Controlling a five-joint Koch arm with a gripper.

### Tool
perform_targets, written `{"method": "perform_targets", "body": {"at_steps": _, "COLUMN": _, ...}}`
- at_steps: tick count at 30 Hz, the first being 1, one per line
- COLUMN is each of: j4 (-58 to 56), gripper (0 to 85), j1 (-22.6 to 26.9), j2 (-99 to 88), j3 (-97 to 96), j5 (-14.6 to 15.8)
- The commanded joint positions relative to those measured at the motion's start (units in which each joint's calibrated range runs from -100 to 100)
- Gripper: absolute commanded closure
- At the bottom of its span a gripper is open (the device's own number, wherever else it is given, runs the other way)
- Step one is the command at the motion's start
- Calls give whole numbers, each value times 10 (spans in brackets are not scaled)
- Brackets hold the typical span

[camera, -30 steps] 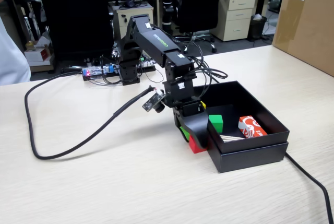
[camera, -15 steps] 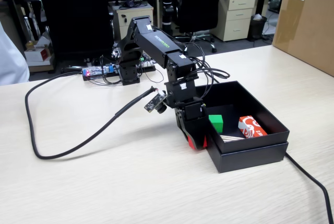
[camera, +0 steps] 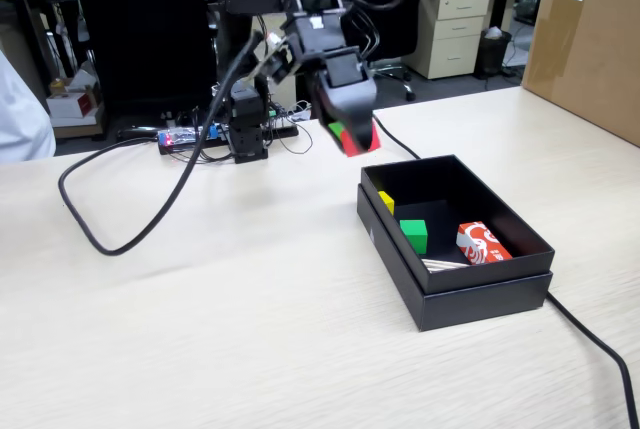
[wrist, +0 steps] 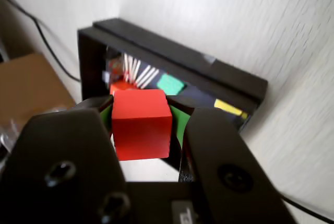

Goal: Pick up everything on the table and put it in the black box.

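My gripper [camera: 355,141] is shut on the small red cube [wrist: 141,124], held in the air above the pale wood-grain table [camera: 200,329]. In the fixed view the cube [camera: 367,141] shows between the black jaws with green pads, to the upper left of the black box [camera: 480,294], near its far corner. In the wrist view the black box [wrist: 177,62] lies just beyond the cube.
Inside the box lie a green cube [camera: 414,235], a yellow cube [camera: 387,201] and a red-and-white packet [camera: 482,243]. A black cable [camera: 120,239] loops over the table at left; another [camera: 600,349] runs off at right. A brown carton [camera: 590,39] stands at the right.
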Motion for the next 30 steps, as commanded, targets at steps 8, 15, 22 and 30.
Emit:
{"method": "perform_targets", "body": {"at_steps": 8, "j4": 6, "gripper": 846, "j1": 61, "j2": 344, "j3": 208, "j5": 16}}
{"method": "perform_targets", "body": {"at_steps": 15, "j4": 6, "gripper": 846, "j1": 63, "j2": 493, "j3": 243, "j5": 19}}
{"method": "perform_targets", "body": {"at_steps": 22, "j4": 6, "gripper": 557, "j1": 70, "j2": 495, "j3": 220, "j5": 17}}
{"method": "perform_targets", "body": {"at_steps": 30, "j4": 78, "gripper": 370, "j1": 29, "j2": 108, "j3": 78, "j5": 8}}
